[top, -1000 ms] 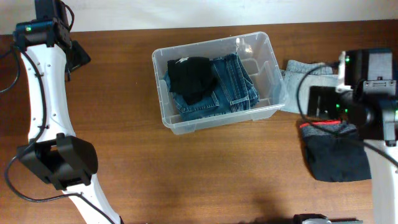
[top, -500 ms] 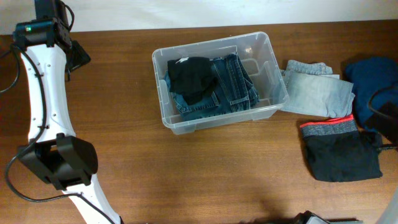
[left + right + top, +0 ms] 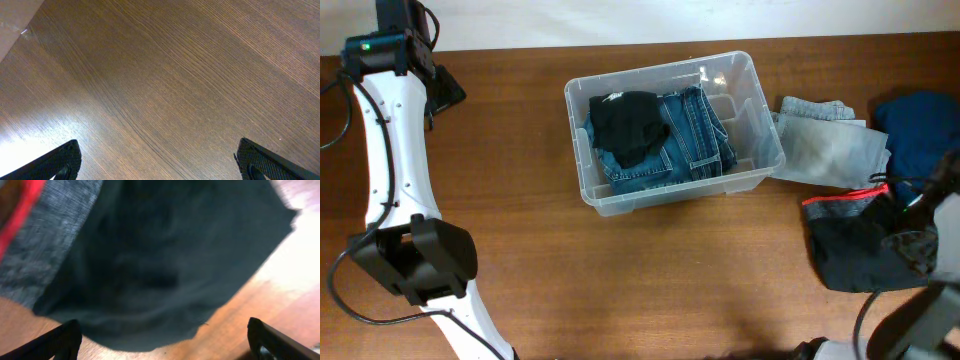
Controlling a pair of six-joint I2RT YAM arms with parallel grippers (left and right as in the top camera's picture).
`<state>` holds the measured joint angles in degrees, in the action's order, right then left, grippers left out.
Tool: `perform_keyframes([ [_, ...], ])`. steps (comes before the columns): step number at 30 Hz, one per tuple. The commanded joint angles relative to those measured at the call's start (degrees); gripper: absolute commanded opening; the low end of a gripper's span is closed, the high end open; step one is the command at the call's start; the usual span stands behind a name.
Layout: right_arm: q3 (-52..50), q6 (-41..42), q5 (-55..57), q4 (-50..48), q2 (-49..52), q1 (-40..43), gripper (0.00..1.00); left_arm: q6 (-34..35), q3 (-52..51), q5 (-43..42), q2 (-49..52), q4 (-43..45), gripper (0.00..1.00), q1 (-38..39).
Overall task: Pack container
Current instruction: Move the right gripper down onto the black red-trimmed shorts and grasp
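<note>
Both are released, fingertips cut off at the frame corners. The left end effector [image 3: 160,167] is over bare worktop [image 3: 160,75], the right end effector [image 3: 162,347] over a blurred dark garment [image 3: 160,265]. The container [image 3: 620,205] sits between them, well apart.

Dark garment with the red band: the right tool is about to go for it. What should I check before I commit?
1. Right tool open: ok, fingers wide apart.
2. Right tool over the dark garment: ok, it fills the right wrist view.
3. Dark garment apart from the light grey garment: cannot tell, their edges lie close.
4. Room in the container: ok, its right section is bare beside the jeans.
5. Left tool out of the way: ok, open over bare table.
6. Right wrist view sharp: not ok, blurred.
</note>
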<state>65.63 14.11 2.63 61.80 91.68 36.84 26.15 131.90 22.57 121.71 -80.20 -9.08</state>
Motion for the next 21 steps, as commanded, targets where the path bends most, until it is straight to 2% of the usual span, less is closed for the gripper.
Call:
perform_keyframes([
  [1,-0.48,-0.11,-1.11,-0.79,6.08,0.31,0.98,-0.02,0.04,0.35,0.20,-0.02,0.99,-0.20],
  [11,-2.54,9.20,0.17,-5.20,13.51,0.31,0.98,-0.02,0.04,0.35,0.20,-0.02,1.00,-0.20],
  [21,-12.26,9.35,0.15,-16.65,13.64,0.31,0.98,-0.02,0.04,0.35,0.20,-0.02,0.99,-0.20],
])
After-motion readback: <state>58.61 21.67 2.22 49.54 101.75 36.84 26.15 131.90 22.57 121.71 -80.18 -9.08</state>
